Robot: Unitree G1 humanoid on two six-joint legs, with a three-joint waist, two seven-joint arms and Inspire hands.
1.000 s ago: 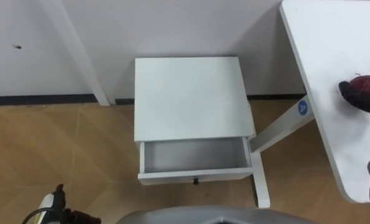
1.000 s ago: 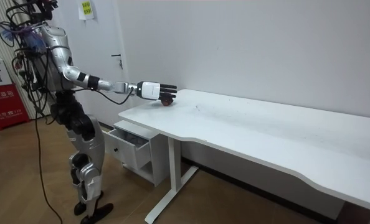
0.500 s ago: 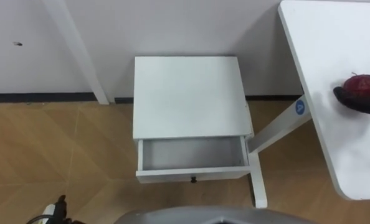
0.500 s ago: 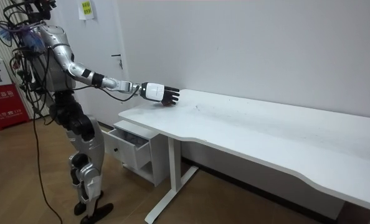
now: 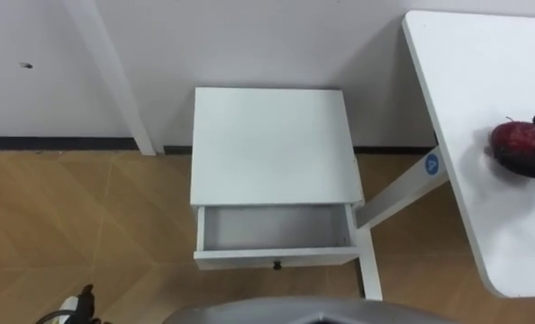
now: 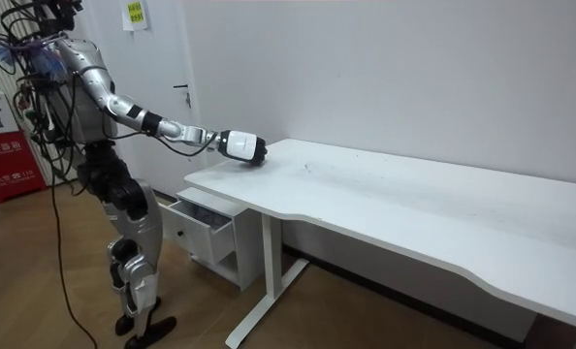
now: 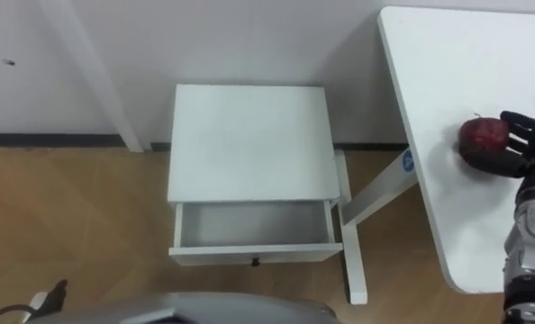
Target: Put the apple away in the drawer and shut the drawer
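Wooden floor point(image 7: 69, 207) is seen around a small white cabinet point(image 7: 248, 139), whose drawer point(image 7: 249, 225) is pulled open. On the white worktop point(image 7: 448, 81) to the right, the red apple point(image 7: 481, 138) is next to the closing fingers of the right robot hand point(image 7: 522, 144). The left robot hand point(image 5: 69, 309) is seen at lower left; its state cannot be told.

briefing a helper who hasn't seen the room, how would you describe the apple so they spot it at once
Find the white table right of the cabinet with the open drawer. Near the table's end by the cabinet sits the apple, the right hand closing on it. It is the one dark red, round thing on the white top.
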